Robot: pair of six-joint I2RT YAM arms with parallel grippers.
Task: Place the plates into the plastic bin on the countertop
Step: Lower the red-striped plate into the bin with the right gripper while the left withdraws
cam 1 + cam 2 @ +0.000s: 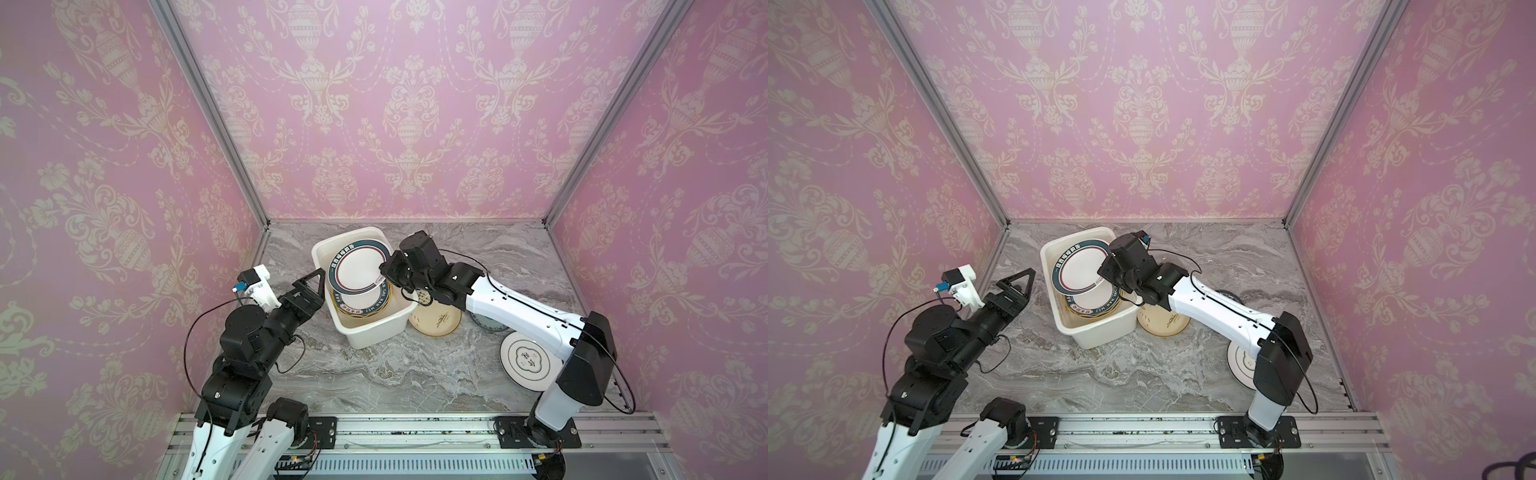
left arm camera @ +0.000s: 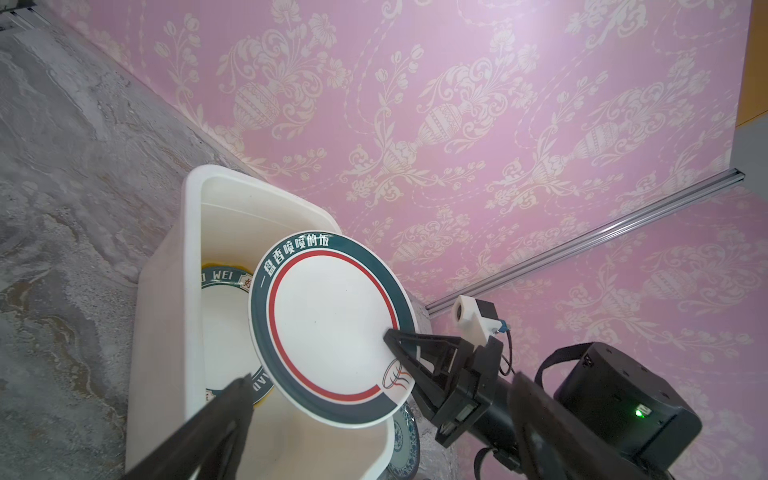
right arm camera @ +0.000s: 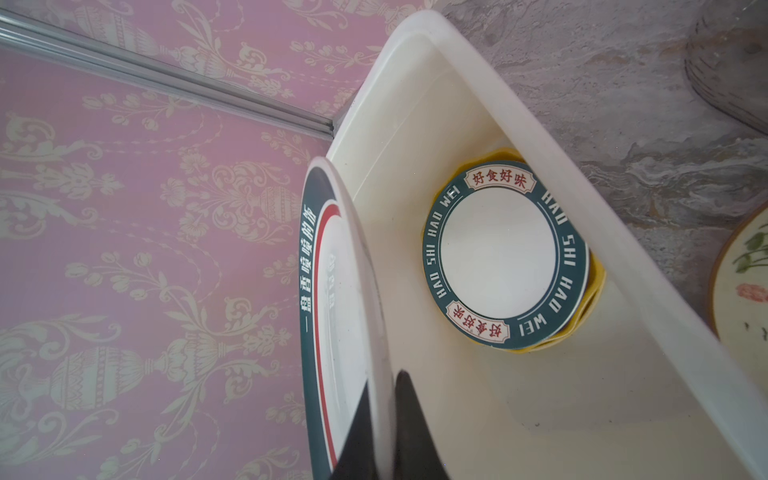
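Note:
The white plastic bin point(image 1: 374, 338) point(image 1: 1096, 332) stands on the grey countertop point(image 1: 395, 374). Inside it a teal-rimmed lettered plate point(image 3: 498, 253) point(image 1: 361, 303) lies flat on a yellow plate point(image 3: 596, 274). My right gripper point(image 1: 384, 272) point(image 3: 384, 386) is shut on the edge of a white plate with a dark teal rim and red ring point(image 1: 357, 270) point(image 2: 328, 328), which hangs tilted over the bin. My left gripper point(image 1: 319, 291) point(image 2: 380, 382) stands open just left of the bin, with nothing in it.
Right of the bin lie a cream plate with green sprigs point(image 1: 435, 320), a blue-patterned plate point(image 2: 405, 440) mostly under the right arm, and a white dark-rimmed plate point(image 1: 530, 361) near the right arm's base. Pink walls close the back and sides.

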